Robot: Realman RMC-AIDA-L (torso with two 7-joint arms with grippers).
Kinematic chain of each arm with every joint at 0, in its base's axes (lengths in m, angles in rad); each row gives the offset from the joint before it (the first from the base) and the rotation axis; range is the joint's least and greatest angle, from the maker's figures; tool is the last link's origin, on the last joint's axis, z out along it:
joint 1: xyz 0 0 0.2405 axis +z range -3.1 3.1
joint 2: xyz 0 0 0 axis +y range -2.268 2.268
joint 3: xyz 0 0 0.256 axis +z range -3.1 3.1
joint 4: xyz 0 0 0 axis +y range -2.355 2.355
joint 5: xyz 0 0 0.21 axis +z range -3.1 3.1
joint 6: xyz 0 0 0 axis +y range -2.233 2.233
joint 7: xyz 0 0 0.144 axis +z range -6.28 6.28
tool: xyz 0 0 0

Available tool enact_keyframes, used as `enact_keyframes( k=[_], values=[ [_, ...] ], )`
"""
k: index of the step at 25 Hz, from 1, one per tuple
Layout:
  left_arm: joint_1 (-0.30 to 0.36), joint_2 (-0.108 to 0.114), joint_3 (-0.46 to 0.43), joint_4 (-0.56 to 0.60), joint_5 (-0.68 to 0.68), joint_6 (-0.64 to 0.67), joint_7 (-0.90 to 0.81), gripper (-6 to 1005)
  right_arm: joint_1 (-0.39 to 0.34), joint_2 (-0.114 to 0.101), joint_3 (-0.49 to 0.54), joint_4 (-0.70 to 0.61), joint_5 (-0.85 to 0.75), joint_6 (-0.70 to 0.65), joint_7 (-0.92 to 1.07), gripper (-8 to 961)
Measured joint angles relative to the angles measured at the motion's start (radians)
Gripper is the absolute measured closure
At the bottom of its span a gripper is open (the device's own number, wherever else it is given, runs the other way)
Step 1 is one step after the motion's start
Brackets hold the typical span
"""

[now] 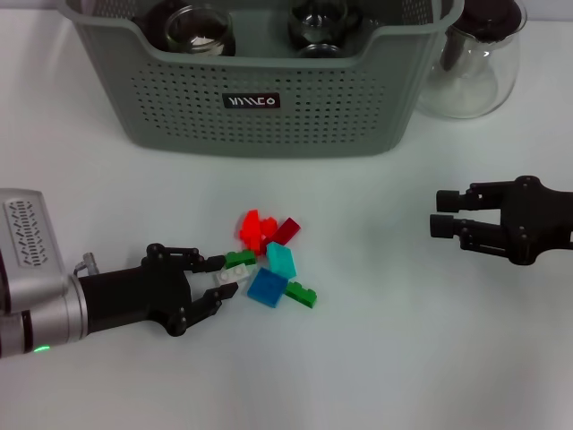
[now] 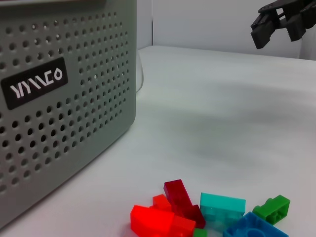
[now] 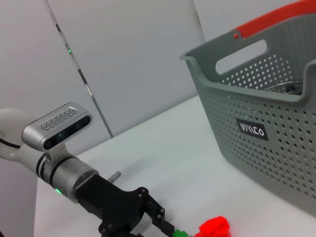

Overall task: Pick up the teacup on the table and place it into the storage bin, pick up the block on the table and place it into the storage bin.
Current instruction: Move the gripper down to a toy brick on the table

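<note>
- Blocks point(image 1: 271, 257) are heaped loosely on the white counter point(image 1: 376, 358), in front of the storage bin point(image 1: 260, 98) and apart from it: red, dark red, teal, blue and green pieces lying against one another
- Left tool point(image 1: 224, 276) is lowered at the near-left edge of the heap, its fingers parted around a small pale piece beside a green block point(image 1: 240, 259); whether that piece is actually gripped cannot be told
- Right tool point(image 1: 440, 219) is held above the counter well to the right of the blocks, its fingers slightly apart and nothing between them
- Storage bin is set at the far side of the counter, its black label facing the robot; glass vessels point(image 1: 199, 30) are seen inside it
- Clear glass teapot point(image 1: 473, 55) with a black lid is stood just beside the bin's right end
</note>
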Motion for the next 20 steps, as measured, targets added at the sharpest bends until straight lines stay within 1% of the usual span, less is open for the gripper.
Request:
enact_keyframes(
  k=[9, 15, 20],
  values=[
    [-0.006, -0.002, 0.000, -0.020, 0.002, -0.017, 0.001, 650, -0.003, -0.003, 0.000, 0.007, 0.000, 0.001, 0.000, 529],
    [-0.006, -0.001, -0.001, -0.020, -0.007, -0.022, -0.003, 649, -0.004, -0.004, 0.002, 0.009, 0.000, 0.001, -0.001, 528],
    [-0.002, 0.000, -0.002, -0.014, -0.010, -0.019, -0.008, 715, -0.004, -0.004, 0.002, 0.009, 0.000, 0.001, -0.001, 528]
  ],
)
